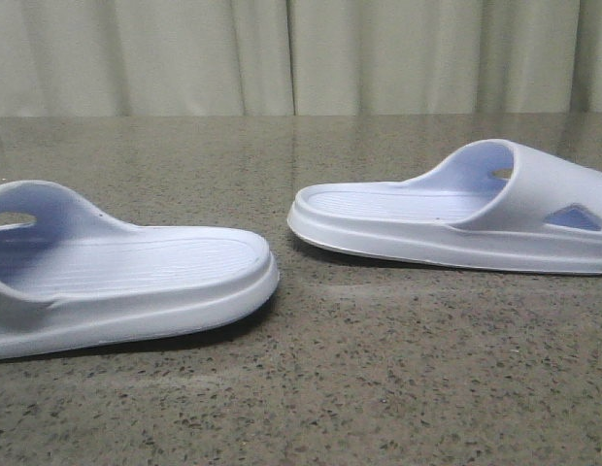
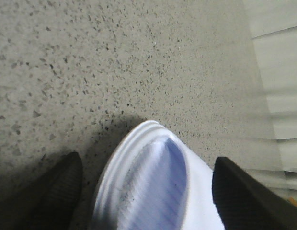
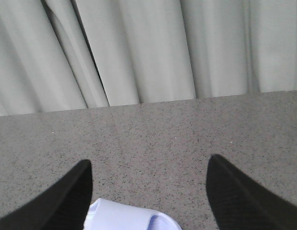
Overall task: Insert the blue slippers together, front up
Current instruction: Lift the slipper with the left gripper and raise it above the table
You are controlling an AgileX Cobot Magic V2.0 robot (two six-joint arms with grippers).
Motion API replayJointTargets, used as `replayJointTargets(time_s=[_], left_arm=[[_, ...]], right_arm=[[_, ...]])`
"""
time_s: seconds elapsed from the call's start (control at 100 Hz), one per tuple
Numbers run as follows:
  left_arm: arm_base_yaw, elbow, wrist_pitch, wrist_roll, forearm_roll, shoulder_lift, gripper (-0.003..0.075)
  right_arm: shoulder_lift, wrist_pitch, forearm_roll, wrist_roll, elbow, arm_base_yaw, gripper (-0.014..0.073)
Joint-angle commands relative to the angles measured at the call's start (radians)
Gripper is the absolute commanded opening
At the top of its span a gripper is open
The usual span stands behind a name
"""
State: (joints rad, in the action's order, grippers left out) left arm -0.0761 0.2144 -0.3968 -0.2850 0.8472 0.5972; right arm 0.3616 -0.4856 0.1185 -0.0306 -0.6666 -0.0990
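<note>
Both slippers (image 1: pixel 117 282) (image 1: pixel 456 218) lay flat, well apart; you had nested nothing. Left gripper (image 2: pixel 147 191) and right gripper (image 3: pixel 147 191) were spread wide, holding nothing.

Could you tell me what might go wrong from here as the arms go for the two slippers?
The left gripper straddles only the left slipper's rounded end, so its open jaws might slip off the sloped foam. The right gripper sees just an edge of the right slipper; closing now could miss or pinch thinly.
</note>
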Motion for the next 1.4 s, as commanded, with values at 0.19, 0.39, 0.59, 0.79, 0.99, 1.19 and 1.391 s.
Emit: replayJointTargets(time_s=[0.19,0.39,0.59,0.79,0.99,1.19,1.391], left_arm=[[-0.006,0.012,-0.098,0.002,0.002,0.021,0.0372],[-0.006,0.012,-0.133,0.028,0.002,0.021,0.0308],[-0.006,0.012,-0.123,0.028,-0.006,0.021,0.0229],[-0.006,0.012,-0.065,0.065,-0.005,0.021,0.0015],[-0.006,0.014,-0.028,0.097,0.1,0.021,0.0017],[-0.006,0.032,-0.045,0.354,0.492,0.017,0.0017],[-0.006,0.071,-0.104,0.538,0.765,0.017,0.0016]], right_arm=[[0.016,0.136,0.008,0.002,0.002,0.003,0.0435],[0.016,0.149,0.008,0.002,0.008,0.003,0.0435],[0.016,0.162,0.008,0.002,0.008,0.003,0.0435],[0.016,0.162,0.008,0.002,0.008,0.003,0.0435],[0.016,0.164,0.008,0.002,0.008,0.003,0.0435],[0.016,0.164,0.008,0.002,0.008,0.003,0.0435],[0.016,0.166,0.009,0.002,0.008,0.003,0.0435]])
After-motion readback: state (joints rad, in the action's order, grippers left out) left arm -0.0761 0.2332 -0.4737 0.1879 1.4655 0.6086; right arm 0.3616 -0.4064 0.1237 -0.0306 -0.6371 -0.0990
